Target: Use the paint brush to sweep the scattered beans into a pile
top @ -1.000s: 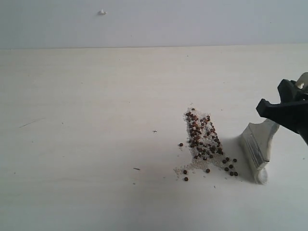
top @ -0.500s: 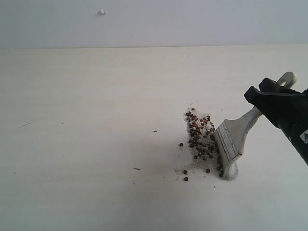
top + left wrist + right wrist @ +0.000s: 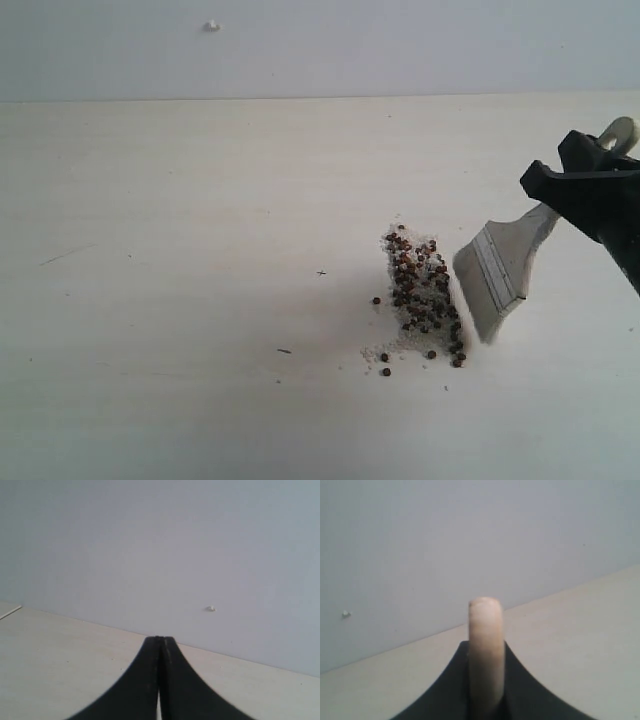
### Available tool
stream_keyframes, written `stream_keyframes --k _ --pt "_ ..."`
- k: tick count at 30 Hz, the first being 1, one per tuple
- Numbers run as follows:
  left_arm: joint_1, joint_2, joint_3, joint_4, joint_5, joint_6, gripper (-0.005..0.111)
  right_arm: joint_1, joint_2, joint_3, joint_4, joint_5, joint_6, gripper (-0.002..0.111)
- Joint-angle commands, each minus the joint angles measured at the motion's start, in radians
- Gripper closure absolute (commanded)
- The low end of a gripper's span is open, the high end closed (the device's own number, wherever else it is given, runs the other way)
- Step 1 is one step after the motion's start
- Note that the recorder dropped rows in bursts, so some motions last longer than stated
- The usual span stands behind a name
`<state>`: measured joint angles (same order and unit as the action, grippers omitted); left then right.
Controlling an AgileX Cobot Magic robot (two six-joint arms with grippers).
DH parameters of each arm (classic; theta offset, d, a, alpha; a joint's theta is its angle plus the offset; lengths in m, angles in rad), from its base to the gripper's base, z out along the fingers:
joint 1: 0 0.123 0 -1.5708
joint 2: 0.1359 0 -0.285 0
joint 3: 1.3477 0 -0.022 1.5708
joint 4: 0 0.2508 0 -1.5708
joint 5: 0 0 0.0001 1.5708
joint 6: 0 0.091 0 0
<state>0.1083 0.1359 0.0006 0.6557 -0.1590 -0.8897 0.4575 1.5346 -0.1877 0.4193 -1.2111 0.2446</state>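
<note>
Right gripper (image 3: 575,190) is clamped tight on the brush (image 3: 495,270) handle. In the right wrist view the pale handle end stands up between the jaws, so the grip looks solid. The brush hangs from it at a slant, ferrule and bristles pointing down and in toward the beans (image 3: 422,290).

Here's what's changed: a second ago the bristles sat on the bench (image 3: 180,250) out to the right, with a handful of strays lying between them and the main cluster. Half a second ago the brush had pushed in against that cluster. Now it's backed off a touch and looks lifted, with the bristle tips just beside the right edge of the pile. I can't be sure they're clear of the surface.

That stroke worked. The right-hand strays are now tucked against the lower right corner of the pile. A few loners remain: one just off the left edge and a few below, among the white crumbs. I reckon those need a pass from the near side and one from the left.

Left gripper (image 3: 160,680) is parked with its jaws pressed together, holding nothing.
</note>
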Motion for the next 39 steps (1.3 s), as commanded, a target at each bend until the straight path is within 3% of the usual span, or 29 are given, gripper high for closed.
stream_keyframes --k 1,8,15,39 --pt "0.001 -0.006 -0.001 -0.005 0.0 0.002 0.107 -0.004 -0.065 0.002 -0.001 0.012 -0.044 0.108" --pt "0.001 -0.006 -0.001 -0.005 0.0 0.002 0.107 -0.004 -0.065 0.002 -0.228 -0.01 0.13 0.108" --pt "0.001 -0.006 -0.001 -0.005 0.0 0.002 0.107 -0.004 -0.016 0.0 -0.306 -0.01 0.286 0.108" --pt "0.001 -0.006 -0.001 -0.005 0.0 0.002 0.107 -0.004 0.162 -0.132 -0.611 -0.01 0.359 0.108"
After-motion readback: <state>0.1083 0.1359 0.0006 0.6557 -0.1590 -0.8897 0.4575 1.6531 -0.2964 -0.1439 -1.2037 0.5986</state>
